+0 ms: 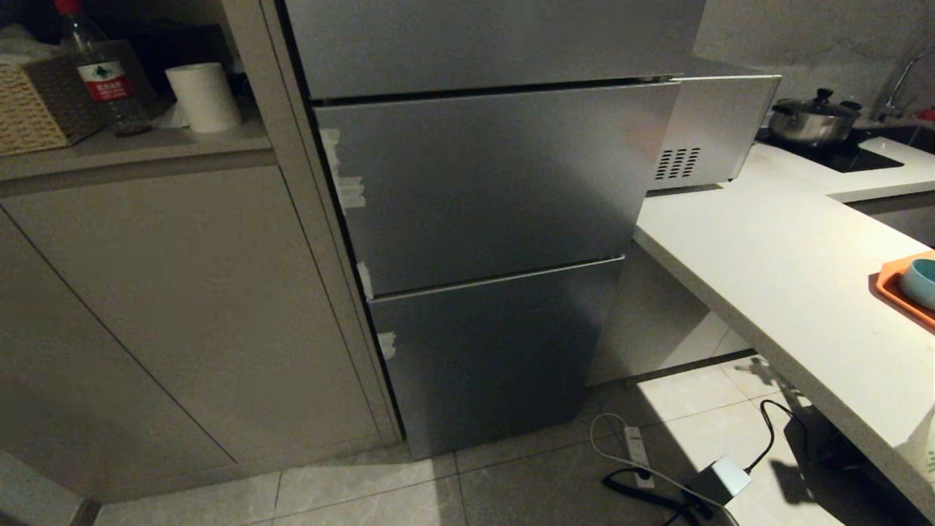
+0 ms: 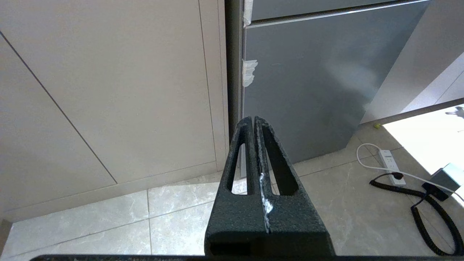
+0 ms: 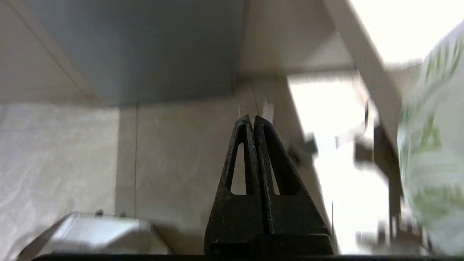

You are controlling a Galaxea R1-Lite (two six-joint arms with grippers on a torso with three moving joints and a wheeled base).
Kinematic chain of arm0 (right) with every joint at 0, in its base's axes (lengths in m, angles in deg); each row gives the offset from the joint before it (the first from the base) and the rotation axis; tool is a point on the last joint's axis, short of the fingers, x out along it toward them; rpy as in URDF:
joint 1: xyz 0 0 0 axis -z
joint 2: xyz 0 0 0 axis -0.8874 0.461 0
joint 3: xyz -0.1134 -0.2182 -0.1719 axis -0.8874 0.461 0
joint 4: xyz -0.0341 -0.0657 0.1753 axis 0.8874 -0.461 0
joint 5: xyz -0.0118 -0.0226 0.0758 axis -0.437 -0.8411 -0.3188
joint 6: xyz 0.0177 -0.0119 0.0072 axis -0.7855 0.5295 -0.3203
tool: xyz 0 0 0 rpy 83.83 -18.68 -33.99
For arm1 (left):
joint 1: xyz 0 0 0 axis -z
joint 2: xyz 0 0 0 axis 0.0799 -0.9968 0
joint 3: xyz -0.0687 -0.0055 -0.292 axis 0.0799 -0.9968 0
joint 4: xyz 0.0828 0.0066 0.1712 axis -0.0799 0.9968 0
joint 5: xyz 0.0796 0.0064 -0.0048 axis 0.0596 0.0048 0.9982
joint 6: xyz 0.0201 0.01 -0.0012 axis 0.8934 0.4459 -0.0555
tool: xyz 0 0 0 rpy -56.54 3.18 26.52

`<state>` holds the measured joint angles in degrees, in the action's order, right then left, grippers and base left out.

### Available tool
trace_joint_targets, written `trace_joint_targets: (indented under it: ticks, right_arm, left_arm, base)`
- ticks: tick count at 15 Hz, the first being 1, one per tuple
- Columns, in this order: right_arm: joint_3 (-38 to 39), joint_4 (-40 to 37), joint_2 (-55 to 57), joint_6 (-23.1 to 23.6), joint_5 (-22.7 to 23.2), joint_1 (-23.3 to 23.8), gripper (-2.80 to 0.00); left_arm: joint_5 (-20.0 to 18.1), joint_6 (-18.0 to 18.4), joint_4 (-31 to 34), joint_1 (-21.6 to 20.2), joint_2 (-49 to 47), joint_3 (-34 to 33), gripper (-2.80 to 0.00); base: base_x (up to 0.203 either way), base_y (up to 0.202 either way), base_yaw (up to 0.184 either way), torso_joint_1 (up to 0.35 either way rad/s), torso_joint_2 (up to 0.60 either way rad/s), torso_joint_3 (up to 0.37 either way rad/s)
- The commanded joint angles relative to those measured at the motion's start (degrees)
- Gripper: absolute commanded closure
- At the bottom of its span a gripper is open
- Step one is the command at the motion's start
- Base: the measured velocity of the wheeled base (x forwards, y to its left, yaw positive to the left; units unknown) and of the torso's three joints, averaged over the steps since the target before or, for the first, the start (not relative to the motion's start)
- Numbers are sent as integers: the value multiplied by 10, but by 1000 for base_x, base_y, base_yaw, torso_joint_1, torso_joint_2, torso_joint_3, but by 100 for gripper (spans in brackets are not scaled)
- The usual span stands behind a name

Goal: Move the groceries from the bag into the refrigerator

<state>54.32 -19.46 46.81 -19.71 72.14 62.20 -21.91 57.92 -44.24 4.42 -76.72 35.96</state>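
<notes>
The refrigerator point(image 1: 482, 241) stands in the middle of the head view, a grey-steel front with all its stacked doors closed and pale tape scraps on its left edge. Its lowest door point(image 2: 308, 83) also shows in the left wrist view. The bag point(image 3: 431, 145), white with green print, shows blurred beside the counter edge in the right wrist view, and a sliver of the bag point(image 1: 926, 446) shows at the head view's right border. The groceries are hidden. My left gripper point(image 2: 253, 117) hangs low over the floor tiles, shut and empty. My right gripper point(image 3: 252, 116) is shut on nothing. Neither arm is in the head view.
A white counter point(image 1: 789, 277) runs along the right with an orange tray point(image 1: 895, 288), a teal bowl point(image 1: 922, 283), a silver vented box point(image 1: 719, 131) and a pot point(image 1: 812, 117). A power strip point(image 1: 635, 446) and cables lie on the floor. A red-labelled water bottle point(image 1: 98, 69) stands on the left cabinet.
</notes>
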Motion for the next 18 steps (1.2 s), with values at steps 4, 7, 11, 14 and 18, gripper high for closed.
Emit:
trace_joint_targets:
  ticks: [4,7,11,14,18]
  right_arm:
    - [2,2,-119,-9,-13,1,0]
    - [2,5,-119,-36,-17,1,0]
    - [3,2,-119,-64,-20,1,0]
    - [3,3,-119,-67,-20,1,0]
    - [3,2,-119,-63,-20,2,0]
  left_arm:
    - [0,-1,0,0,-1,0,0]
    - [0,-1,0,0,-1,0,0]
    - [0,-1,0,0,-1,0,0]
    - [0,-1,0,0,-1,0,0]
    - [0,-1,0,0,-1,0,0]
  base:
    - [0,0,0,0,0,0]
    - [0,0,0,0,0,0]
    - [0,0,0,0,0,0]
    - [0,0,0,0,0,0]
    - [0,0,0,0,0,0]
